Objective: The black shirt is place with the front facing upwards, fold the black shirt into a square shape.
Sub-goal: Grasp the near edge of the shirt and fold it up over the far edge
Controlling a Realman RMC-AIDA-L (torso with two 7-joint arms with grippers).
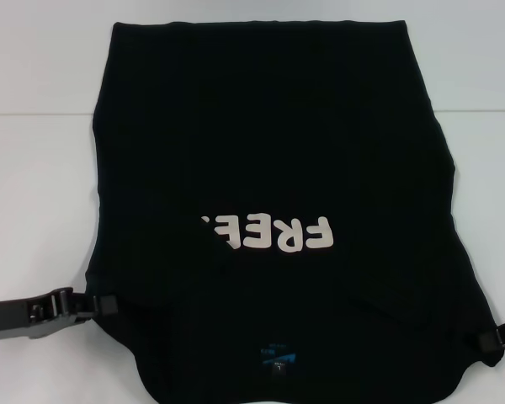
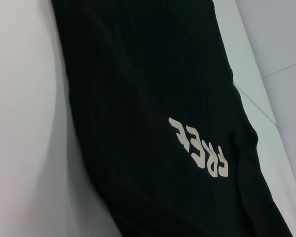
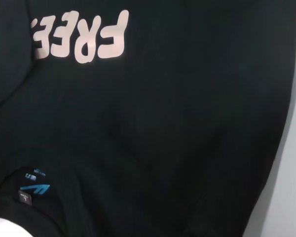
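One black shirt (image 1: 269, 151) lies flat on a white table (image 1: 34, 168), spread through the middle of the head view with its collar end nearest the robot and its hem at the far side. Both side edges look folded inward, so the cloth forms a long panel, narrower at the far end and wider near the robot. The far hem runs nearly straight; the left edge drops almost straight toward the robot, while the right edge slants outward. White table shows open on the left, on the right and beyond the hem, with the widest bare stretches at the far corners.

The left gripper (image 1: 101, 305) sits low at the shirt's near left edge, its tip meeting the cloth there; whether its fingers are apart or pinched on the fabric cannot be told. The right gripper (image 1: 495, 338) sits at the near right edge, just touching or beside the cloth, and its finger state cannot be told either.

There is one printed word in white letters (image 1: 269, 233), reading upside down from the robot's side, with its last character partly covered by a fold. One small blue neck label (image 1: 278, 356) lies at the collar. Two grippers are in view.
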